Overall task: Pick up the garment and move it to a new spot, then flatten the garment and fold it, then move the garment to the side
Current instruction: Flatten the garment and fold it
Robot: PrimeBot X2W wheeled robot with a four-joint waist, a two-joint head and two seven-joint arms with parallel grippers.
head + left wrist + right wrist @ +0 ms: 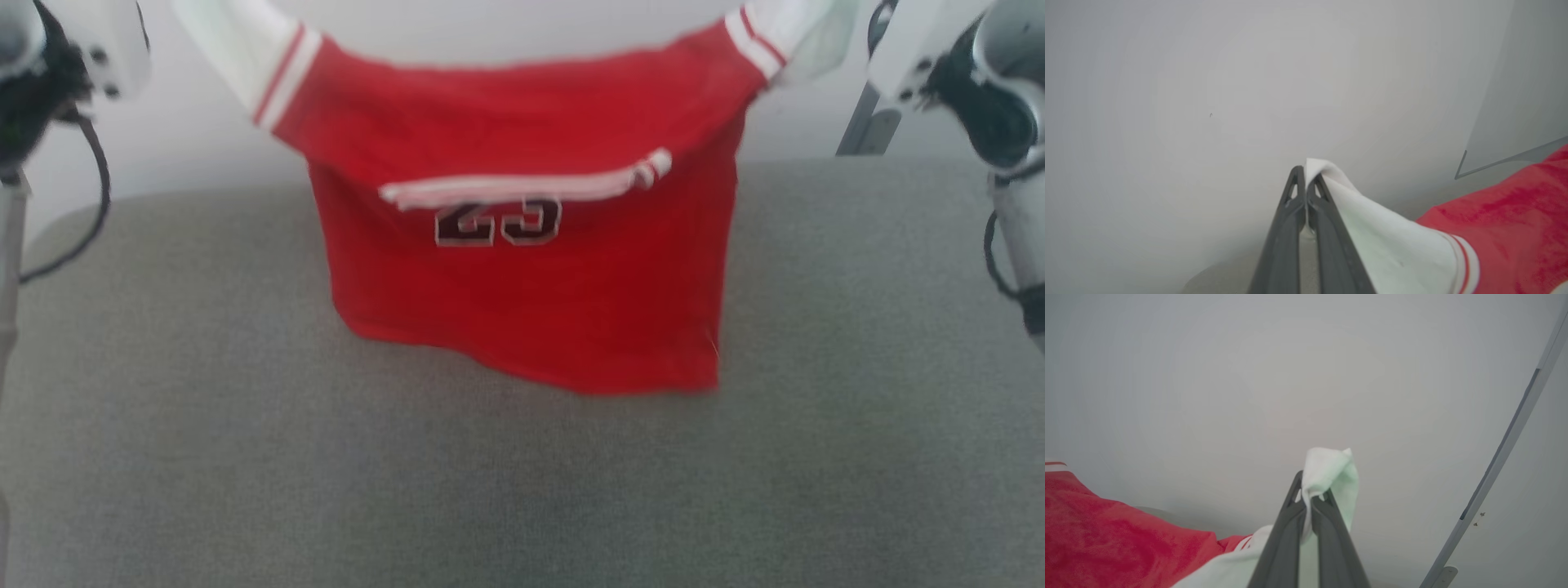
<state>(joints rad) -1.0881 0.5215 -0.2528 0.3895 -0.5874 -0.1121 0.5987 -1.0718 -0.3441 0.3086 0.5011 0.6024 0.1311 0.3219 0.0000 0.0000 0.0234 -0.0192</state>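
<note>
The biggest thing we see is the counter (245,425), covered in a grey woven fabric with a fine, slightly fuzzy weave and a rounded far-left corner. Behind it there's a plain pale wall (506,33), smooth and matte.

The garment (531,310) hangs over the far middle of the counter, spread wide between the two arms. It's a soft red knit body, boxy in shape, with white short sleeves and red-and-white striped cuffs. The striped neck trim sags forward in a shallow curve and covers the top of the black, white-edged "23". The lower hem is wavy and sits right down at the counter, but the head view is blurry, so we can't tell if it actually touches.

The left pincer (1305,173) has its two long dark fingers pressed together, with the tip of the white left sleeve (1372,228) pinched between them. Same deal with the right pincer (1310,494), which is clamped tight on a bunched wad of the right sleeve (1331,469).
</note>
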